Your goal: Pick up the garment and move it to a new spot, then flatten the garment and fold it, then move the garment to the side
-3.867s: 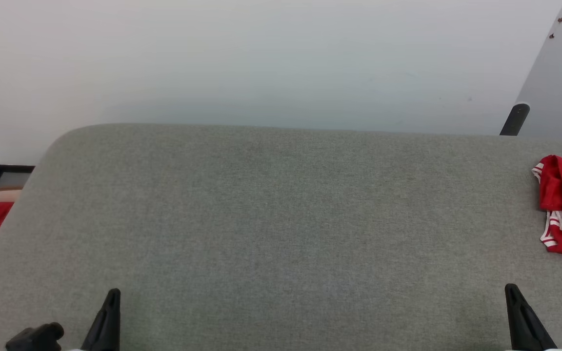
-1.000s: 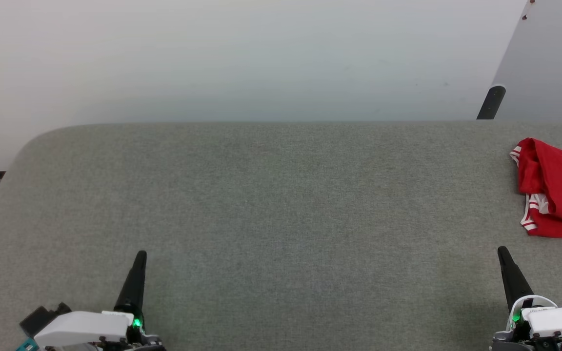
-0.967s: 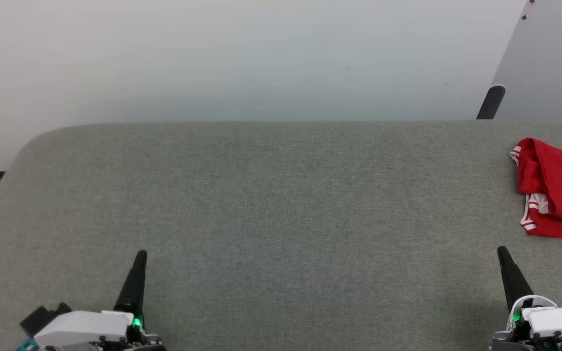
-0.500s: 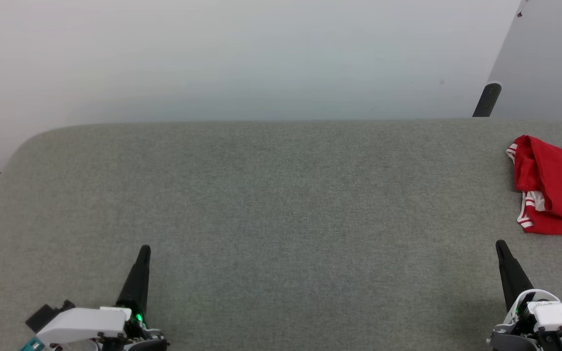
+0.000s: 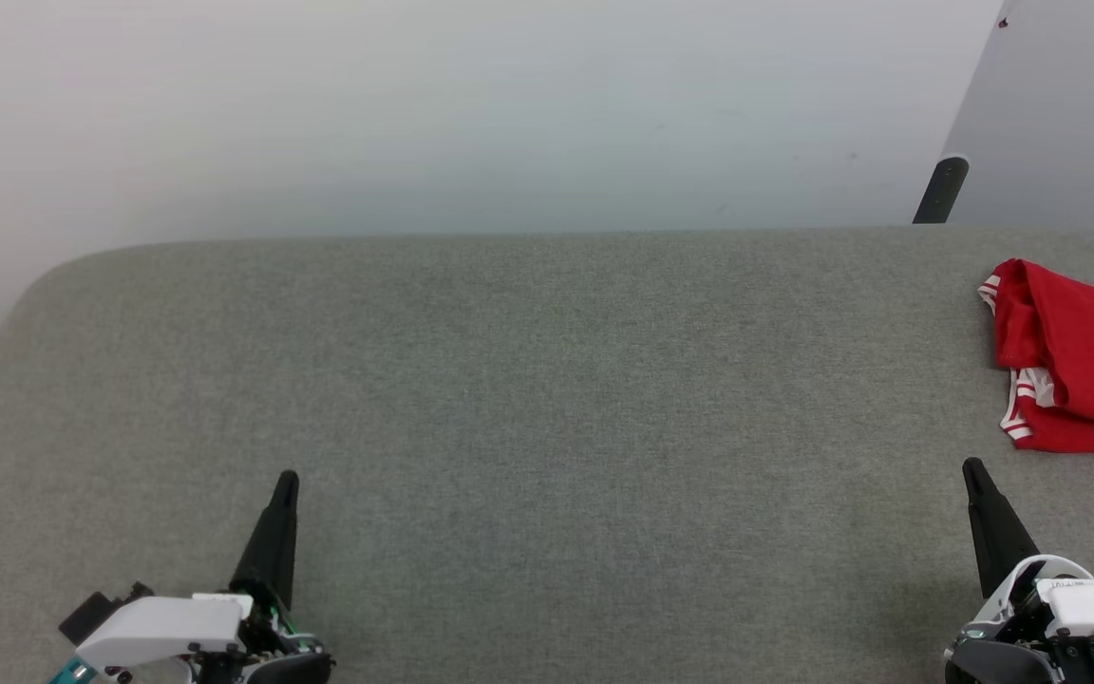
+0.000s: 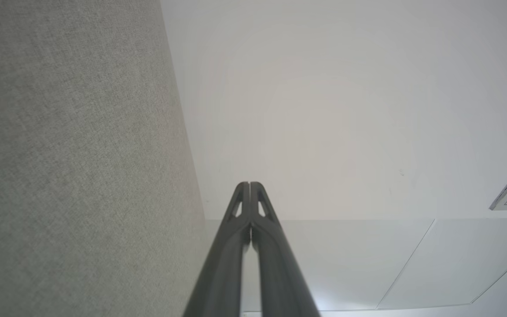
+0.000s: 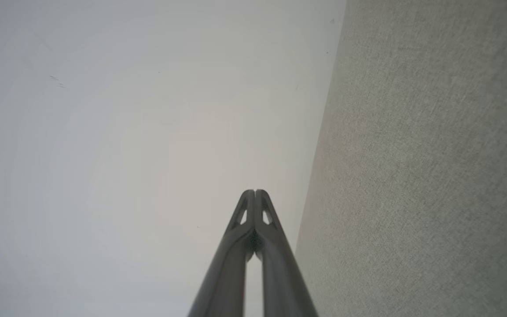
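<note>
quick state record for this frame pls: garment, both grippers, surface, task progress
target: garment, red with red-striped white trim, folded, at the far right of the head view and cut by its edge
support: grey fabric surface, garment lies on it
left arm: left gripper shut, holding nothing, over the near left of the surface
right arm: right gripper shut, holding nothing, just on the near side of the garment, apart from it
progress: garment folded and moved to the side
</note>
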Controlling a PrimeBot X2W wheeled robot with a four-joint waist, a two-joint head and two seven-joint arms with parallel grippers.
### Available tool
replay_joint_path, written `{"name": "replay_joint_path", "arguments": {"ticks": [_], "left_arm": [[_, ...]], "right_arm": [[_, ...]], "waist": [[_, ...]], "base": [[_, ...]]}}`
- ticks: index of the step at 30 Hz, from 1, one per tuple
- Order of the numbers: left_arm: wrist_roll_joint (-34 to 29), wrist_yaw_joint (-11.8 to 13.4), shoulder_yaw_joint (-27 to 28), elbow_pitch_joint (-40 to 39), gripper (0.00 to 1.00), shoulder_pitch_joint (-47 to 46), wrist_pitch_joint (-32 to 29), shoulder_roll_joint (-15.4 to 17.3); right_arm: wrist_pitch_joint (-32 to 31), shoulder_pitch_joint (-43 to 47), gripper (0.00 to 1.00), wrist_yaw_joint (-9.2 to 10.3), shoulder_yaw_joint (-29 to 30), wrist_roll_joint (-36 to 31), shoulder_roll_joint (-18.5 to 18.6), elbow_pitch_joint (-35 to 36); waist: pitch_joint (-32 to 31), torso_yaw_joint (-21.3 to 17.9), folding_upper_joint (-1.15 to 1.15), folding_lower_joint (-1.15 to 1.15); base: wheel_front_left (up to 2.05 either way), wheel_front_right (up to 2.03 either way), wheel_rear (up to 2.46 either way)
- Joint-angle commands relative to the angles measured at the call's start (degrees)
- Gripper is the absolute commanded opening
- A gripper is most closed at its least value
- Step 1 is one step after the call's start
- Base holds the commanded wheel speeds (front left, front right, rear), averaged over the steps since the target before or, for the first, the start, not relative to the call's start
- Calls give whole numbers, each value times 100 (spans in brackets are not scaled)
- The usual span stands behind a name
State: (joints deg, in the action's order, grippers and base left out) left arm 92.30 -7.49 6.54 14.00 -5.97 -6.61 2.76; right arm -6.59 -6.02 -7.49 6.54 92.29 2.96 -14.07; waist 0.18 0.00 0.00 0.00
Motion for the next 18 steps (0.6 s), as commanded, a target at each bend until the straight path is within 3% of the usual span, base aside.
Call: {"name": "replay_joint_path", "arguments": {"ticks": [1, 18], "left_arm": [[11, 0, 17, 7, 0, -55, -15, 3], [11, 0, 15, 7, 0, -54, -15, 3]], "right_arm": [[-14, -36, 0, 0, 5, 21, -21, -1], [-13, -34, 0, -1, 4, 22, -21, 0]], "waist": [[0, 0, 0, 0], [0, 0, 0, 0]], "base": [[0, 0, 0], [0, 0, 0]]}}
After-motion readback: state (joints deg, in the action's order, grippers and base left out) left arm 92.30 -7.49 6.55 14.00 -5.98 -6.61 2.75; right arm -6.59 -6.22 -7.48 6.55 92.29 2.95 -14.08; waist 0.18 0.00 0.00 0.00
